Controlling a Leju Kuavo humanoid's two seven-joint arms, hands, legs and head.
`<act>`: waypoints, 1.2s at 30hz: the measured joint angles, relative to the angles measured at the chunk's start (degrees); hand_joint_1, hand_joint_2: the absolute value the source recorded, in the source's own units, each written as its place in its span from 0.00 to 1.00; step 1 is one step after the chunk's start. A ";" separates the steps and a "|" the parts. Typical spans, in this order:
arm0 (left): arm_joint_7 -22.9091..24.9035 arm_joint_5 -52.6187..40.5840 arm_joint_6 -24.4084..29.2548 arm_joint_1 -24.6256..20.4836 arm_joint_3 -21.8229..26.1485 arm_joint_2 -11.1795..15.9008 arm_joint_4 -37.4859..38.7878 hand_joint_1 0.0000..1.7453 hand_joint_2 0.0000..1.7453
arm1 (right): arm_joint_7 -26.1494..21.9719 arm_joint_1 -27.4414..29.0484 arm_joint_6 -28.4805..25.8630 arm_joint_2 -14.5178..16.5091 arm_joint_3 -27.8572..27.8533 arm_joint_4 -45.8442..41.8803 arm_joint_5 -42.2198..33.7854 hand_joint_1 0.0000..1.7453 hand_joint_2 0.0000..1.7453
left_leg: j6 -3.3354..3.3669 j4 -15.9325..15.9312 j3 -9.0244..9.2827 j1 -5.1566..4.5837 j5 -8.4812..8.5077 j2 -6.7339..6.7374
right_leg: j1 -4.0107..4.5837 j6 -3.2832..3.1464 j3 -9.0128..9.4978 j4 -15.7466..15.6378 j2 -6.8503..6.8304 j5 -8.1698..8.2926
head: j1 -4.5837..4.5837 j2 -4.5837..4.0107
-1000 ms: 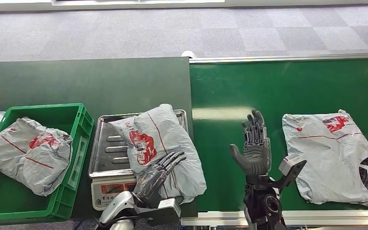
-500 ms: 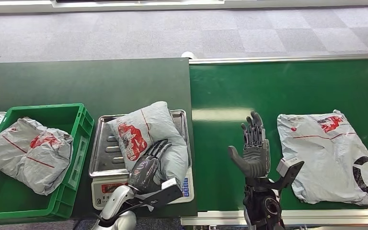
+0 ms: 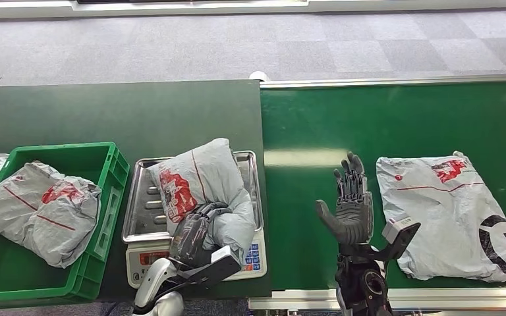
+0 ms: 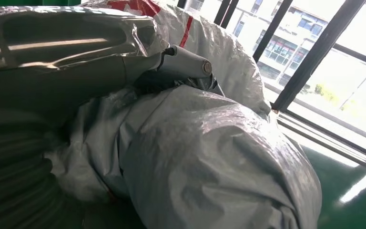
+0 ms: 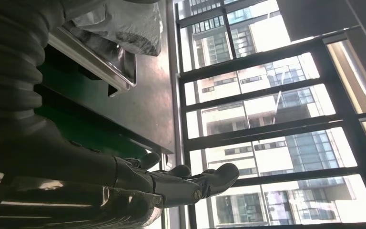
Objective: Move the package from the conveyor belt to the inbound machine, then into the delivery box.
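Grey carpet lies beyond the green bench. Lower centre, the left hand (image 3: pixel 194 232) grips the package (image 3: pixel 201 187) on the inbound machine (image 3: pixel 146 210); soft, slippery film, probably light, best gathered by its bunched near edge. The right hand (image 3: pixel 349 204) hovers spread, empty.

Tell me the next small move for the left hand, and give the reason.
Probably lift the package off the scale tray and carry it left toward the green crate. The left hand has its fingers curled into the bag's near edge, so it seems gripped, and the bag lies on the scale, with the crate right beside it. The right hand is open above the belt.
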 joint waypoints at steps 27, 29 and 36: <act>-11.22 13.23 15.68 0.61 2.61 -1.11 -0.33 1.00 0.25 | -0.21 -0.88 -1.04 -0.02 0.01 1.16 -1.44 0.00 1.00 | 0.00 0.01 -0.17 0.00 0.03 -0.02 | 0.00 -0.03 -0.18 0.00 -0.01 0.04 | -0.01 0.00; -16.59 15.79 19.22 0.88 3.15 -1.49 -0.98 1.00 0.00 | -0.26 -1.01 -1.28 -0.02 0.15 1.33 -1.79 0.00 1.00 | 0.00 0.02 -0.26 0.00 0.03 -0.03 | 0.00 -0.03 -0.26 0.01 -0.01 0.04 | -0.03 0.00; -26.76 15.95 21.26 2.03 8.50 -4.86 -9.42 1.00 0.00 | -0.34 -1.95 -2.41 -0.03 1.13 2.20 -3.09 0.00 1.00 | 0.01 0.02 -0.37 -0.01 0.03 -0.04 | -0.01 -0.02 -0.36 0.01 -0.01 0.04 | -0.01 0.00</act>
